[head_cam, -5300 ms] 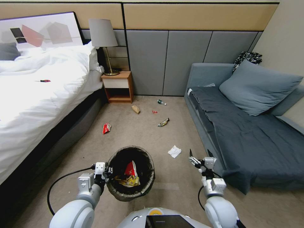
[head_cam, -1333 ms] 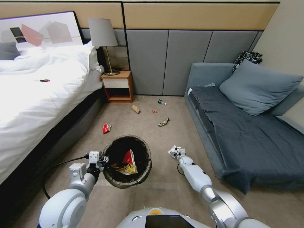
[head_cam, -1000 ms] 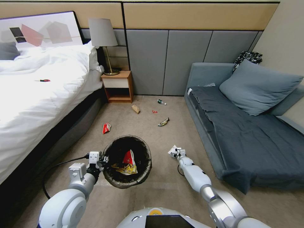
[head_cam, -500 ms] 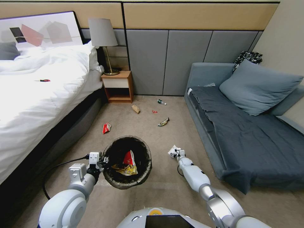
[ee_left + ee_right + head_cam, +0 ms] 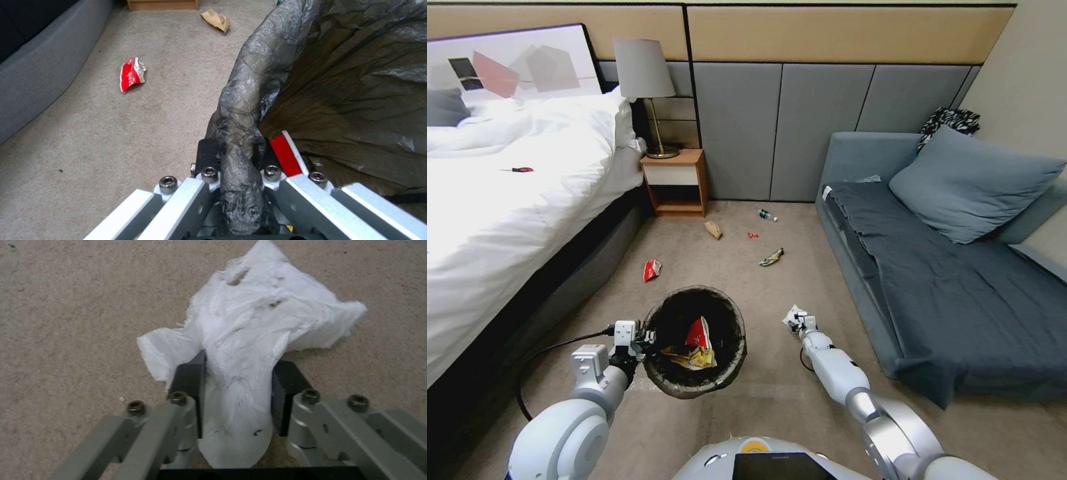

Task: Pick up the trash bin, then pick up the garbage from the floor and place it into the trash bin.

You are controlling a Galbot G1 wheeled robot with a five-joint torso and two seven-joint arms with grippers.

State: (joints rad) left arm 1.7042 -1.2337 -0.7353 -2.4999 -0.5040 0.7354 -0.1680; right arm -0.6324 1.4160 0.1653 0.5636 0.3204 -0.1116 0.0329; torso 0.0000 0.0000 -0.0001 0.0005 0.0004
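Since a second ago, right gripper [image 5: 238, 396] has barely shifted, pads closing around crumpled tissue [image 5: 249, 336] on carpet [image 5: 760, 407], right of trash bin [image 5: 657, 363]; left gripper [image 5: 238, 160] pinches its rim.

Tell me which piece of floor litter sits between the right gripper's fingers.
The white tissue; the right gripper straddles it, while other litter lies farther off.

Open carpet [image 5: 714, 267] runs ahead between the bed [image 5: 507, 220] on the left and the grey sofa [image 5: 934, 280] on the right, ending at the nightstand [image 5: 674, 183] and wall panels. The lined trash bin [image 5: 694, 337] fills the near middle; bare floor lies either side of it.
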